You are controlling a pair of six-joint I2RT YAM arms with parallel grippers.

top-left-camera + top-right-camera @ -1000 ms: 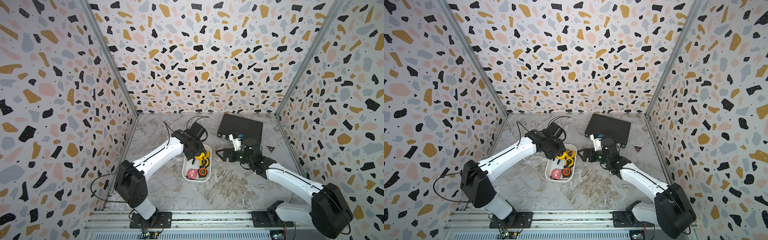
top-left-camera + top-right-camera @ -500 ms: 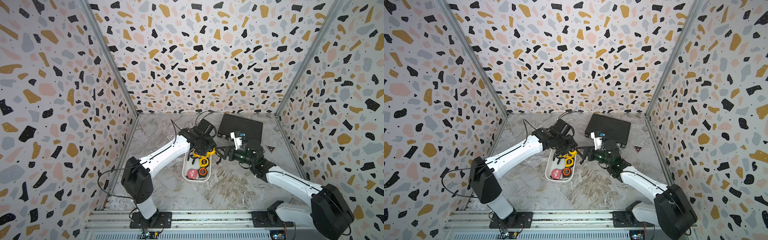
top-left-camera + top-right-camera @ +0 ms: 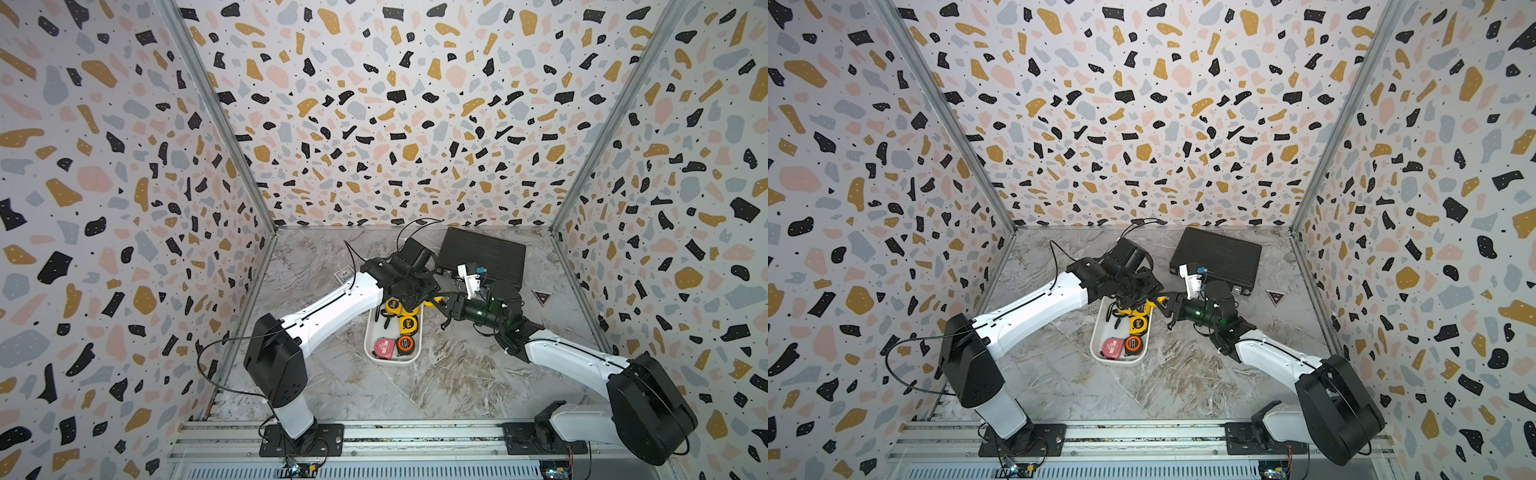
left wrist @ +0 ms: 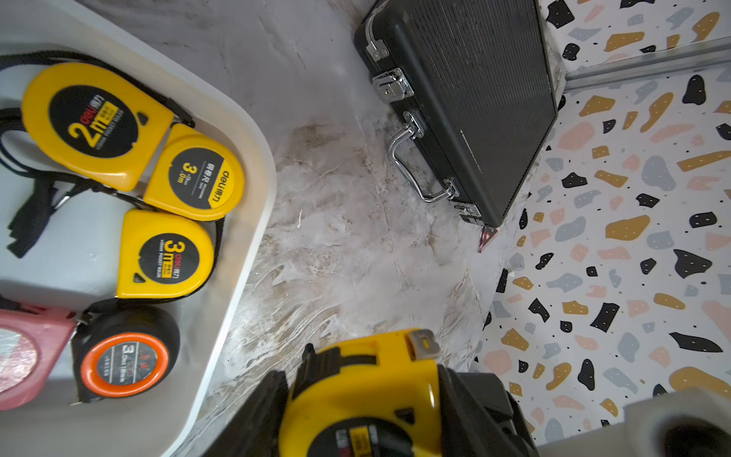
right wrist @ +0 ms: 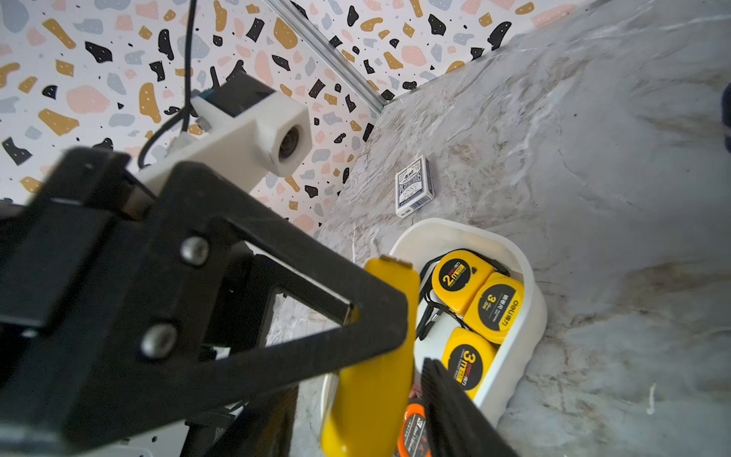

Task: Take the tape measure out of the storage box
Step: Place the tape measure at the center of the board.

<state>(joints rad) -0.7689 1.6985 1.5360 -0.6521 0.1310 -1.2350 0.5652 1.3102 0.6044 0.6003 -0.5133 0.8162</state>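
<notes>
The left hand is carrying a yellow tape measure away from above the far end of the storage box and out past its rim, so that it is now hanging over the counter on the box's right side, with the left arm stretching further toward the right arm. The right hand, wide open and standing apart a second ago, is moving in and drawing its fingers closer on either side of that tape measure. Whether they are pressing it cannot be told.
</notes>
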